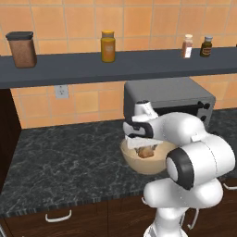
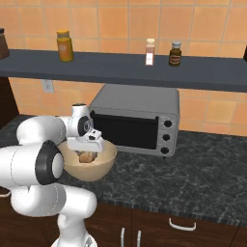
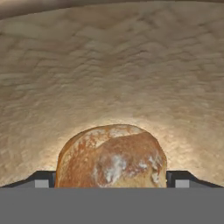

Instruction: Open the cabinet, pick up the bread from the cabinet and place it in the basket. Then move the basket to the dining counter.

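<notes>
**Bun in the basket, jaws spread beside it**

Black marbled stone forms the kitchen counter (image 1: 69, 162), backed by a wall of orange-tan tiles and crossed above by a long dark grey shelf (image 1: 139, 65). On that shelf stand a brown lidded canister (image 1: 22, 49) at the left, an orange-yellow jar (image 1: 108, 46) near the middle, and two small spice bottles (image 2: 150, 52) toward the right. A grey toaster oven with a dark glass door (image 2: 135, 120) sits on the counter under the shelf.

Just in front of the oven rests the wide, round tan basket (image 2: 103, 166), upright on the black stone. The small golden-brown bun of bread (image 3: 111, 157) lies on the finely textured beige floor of the basket, near its middle.

The white arm bends over the basket from the near side, and its two-finger gripper (image 2: 86, 155) points down into the bowl. In the hand view the two dark finger tips (image 3: 41, 180) stand wide apart, one on each side of the bun, with the bread between them; whether they touch its crust cannot be told.
</notes>
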Tool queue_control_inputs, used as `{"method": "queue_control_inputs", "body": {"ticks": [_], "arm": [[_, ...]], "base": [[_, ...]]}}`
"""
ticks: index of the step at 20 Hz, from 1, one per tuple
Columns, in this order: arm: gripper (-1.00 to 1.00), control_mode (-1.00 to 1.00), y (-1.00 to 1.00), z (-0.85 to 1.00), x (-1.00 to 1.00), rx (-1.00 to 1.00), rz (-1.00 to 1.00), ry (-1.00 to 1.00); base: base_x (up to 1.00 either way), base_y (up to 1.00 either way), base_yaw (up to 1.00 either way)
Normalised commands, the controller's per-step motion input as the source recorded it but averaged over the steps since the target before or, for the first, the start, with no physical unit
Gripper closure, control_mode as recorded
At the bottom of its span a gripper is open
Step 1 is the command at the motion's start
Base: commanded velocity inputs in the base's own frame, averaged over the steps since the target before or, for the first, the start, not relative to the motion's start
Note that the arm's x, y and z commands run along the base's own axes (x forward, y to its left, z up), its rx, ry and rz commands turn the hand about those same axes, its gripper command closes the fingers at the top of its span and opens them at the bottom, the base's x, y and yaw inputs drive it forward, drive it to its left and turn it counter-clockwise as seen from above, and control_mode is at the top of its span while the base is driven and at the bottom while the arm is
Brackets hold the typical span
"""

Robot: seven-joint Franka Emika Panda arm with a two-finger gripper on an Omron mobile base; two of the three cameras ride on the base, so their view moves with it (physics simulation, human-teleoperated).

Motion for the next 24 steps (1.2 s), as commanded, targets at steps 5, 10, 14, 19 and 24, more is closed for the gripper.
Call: {"method": "queue_control_inputs", "body": {"ticks": [5, 10, 14, 19, 24], "arm": [[1.00, -1.00, -0.11, -0.45, 0.13, 0.00, 0.00, 0.07], [1.00, -1.00, -0.10, -0.24, -0.04, 0.04, 0.00, -0.01], [-1.00, -1.00, 0.00, -0.01, -0.22, 0.00, 0.00, -0.07], [-1.00, -1.00, -0.01, 0.16, -0.18, 0.00, 0.00, -0.02], [-1.00, -1.00, 0.00, 0.61, -0.16, 0.00, 0.00, -0.03]], "base": [[0.00, 0.00, 0.00], [0.00, 0.00, 0.00], [0.00, 0.00, 0.00], [0.00, 0.00, 0.00], [0.00, 0.00, 0.00]]}}
